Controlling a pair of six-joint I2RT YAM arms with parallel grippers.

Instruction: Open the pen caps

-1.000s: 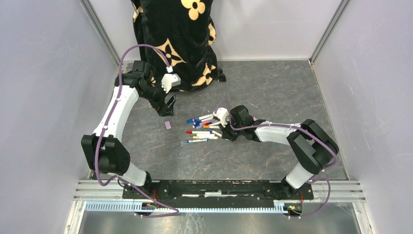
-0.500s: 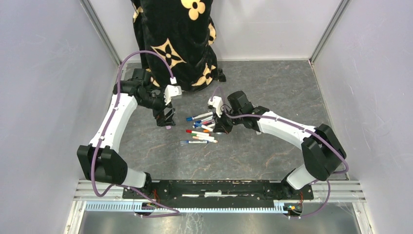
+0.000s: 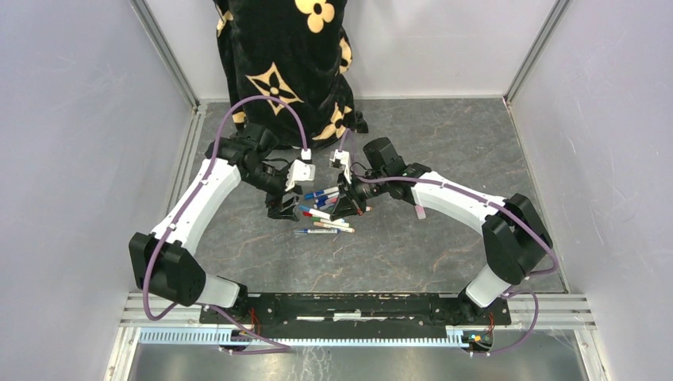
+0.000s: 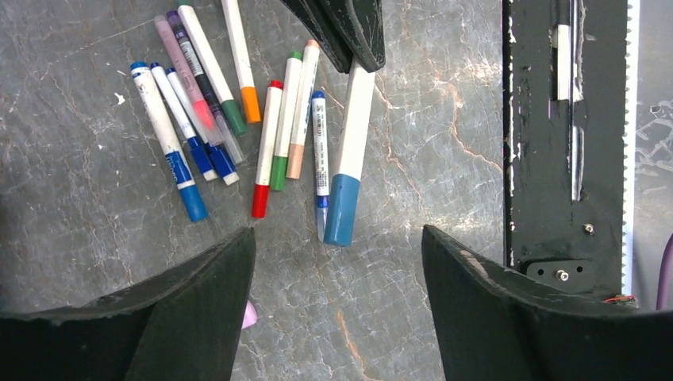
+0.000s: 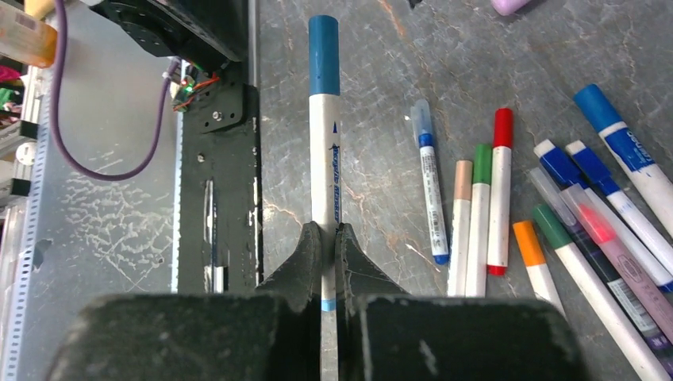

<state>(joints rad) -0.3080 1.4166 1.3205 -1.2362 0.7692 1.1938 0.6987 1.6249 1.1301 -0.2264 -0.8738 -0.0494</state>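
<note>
Arms (image 3: 198, 198) converged, right gripper (image 5: 324, 236) clamping one pen (image 5: 324, 143), eleven pens (image 4: 270, 135) loose

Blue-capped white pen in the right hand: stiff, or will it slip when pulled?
Probably stiff: the white plastic pen with the blue cap juts straight from the right hand, no sag. Its smooth round barrel is pinched near the tail end only, so it may slide or pivot.

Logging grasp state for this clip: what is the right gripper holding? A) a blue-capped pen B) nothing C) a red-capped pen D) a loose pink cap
A: in the right wrist view the right gripper is shut on the white barrel of the blue-capped pen, with the cap at the far end.
</note>
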